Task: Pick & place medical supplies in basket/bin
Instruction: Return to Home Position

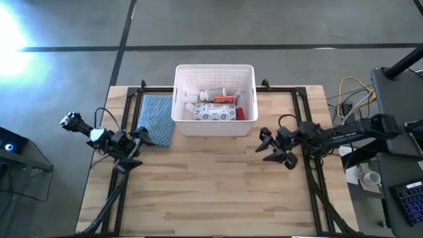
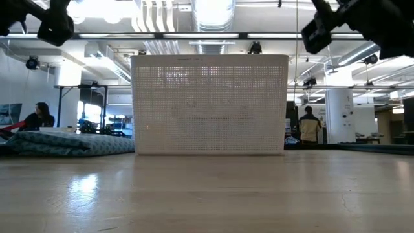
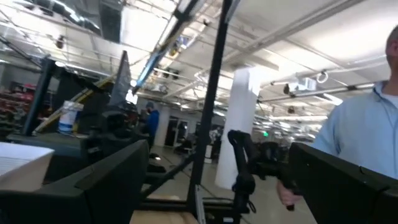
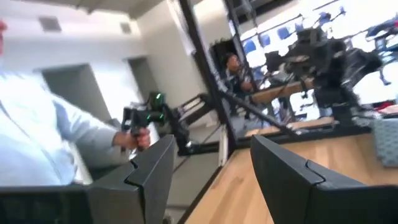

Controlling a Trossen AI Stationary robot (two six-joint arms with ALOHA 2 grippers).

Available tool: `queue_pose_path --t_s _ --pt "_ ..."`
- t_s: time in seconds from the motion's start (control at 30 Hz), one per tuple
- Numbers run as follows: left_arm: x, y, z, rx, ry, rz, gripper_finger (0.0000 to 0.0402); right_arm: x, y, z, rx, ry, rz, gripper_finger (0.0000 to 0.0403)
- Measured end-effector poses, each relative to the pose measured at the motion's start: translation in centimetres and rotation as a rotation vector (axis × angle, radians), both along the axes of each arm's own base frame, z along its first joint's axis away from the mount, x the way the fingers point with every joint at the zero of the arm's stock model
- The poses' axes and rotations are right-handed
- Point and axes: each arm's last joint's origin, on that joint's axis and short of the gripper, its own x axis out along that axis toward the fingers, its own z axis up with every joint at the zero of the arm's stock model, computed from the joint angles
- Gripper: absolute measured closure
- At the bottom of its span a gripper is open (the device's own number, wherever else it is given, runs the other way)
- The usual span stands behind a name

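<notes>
The white rectangular plastic bin (image 1: 215,128) is set at the far middle of the light wooden bench (image 1: 211,192). The medical supplies are held inside it: a grey-white patterned pack (image 1: 215,113) along the near wall, an orange box (image 1: 225,100) behind it, and white bottles (image 1: 198,94) towards the far side. A blue cloth (image 1: 156,119) is laid just beside the bin's left wall. The left claw (image 1: 137,147) is raised above the bench near the cloth, and the right claw (image 1: 269,147) is raised opposite it. The left is spread wide, the right about half open, and nothing is gripped.
</notes>
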Motion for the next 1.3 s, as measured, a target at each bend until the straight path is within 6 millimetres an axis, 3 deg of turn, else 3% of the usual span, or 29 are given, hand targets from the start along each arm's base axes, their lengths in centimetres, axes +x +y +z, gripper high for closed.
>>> queue_pose_path --t_s 0.27,0.47,0.63,1.0,1.3 --pt "0.3 -0.2 -0.9 0.035 0.09 -0.051 0.0039 -1.1 -0.6 -2.1 0.065 0.007 -0.14 0.0202" --pt "0.6 -0.3 -1.6 -0.201 0.253 -0.152 0.0039 -1.1 -1.1 -2.6 0.103 0.034 -0.33 0.0202" --pt "0.7 -0.4 -1.8 -0.331 0.32 -0.198 0.0039 -1.3 -1.2 -3.2 0.107 0.054 -0.368 0.0202" --pt "1.0 -0.4 -2.2 -0.32 0.353 -0.182 0.0039 -1.3 -1.2 -3.1 0.107 0.051 -0.368 0.0202" --pt "0.5 2.4 -1.1 -0.382 0.182 0.018 0.0039 -1.2 -1.2 -3.0 0.107 0.048 -0.367 0.0202"
